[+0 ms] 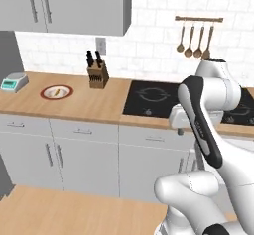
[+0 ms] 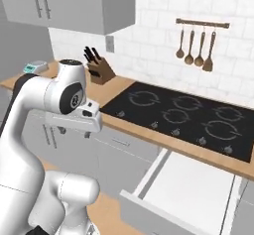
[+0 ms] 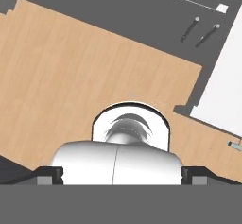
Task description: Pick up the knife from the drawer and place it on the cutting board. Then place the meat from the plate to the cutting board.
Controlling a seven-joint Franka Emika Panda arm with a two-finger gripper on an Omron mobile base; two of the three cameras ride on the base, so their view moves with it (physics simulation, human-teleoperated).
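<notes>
Drawer point(image 2: 188, 192) pulled out; arm folded high above it; tool point(image 3: 122, 175) spread wide.

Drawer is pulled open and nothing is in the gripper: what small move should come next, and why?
Probably drive the base left, toward the plate with the meat. The gripper is open and points at the floor, holding nothing; the drawer looks empty, so the meat on the plate is next.

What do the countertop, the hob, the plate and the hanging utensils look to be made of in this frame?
Countertop: light wood, matte, faint grain lines.
Hob: black glass or ceramic by its look, smooth and flat with printed ring marks.
Plate: probably glazed ceramic, white centre with a dark red rim.
Hanging utensils: brown wood, on a wooden rail.
All rendered, so these are judged from appearance only.
</notes>
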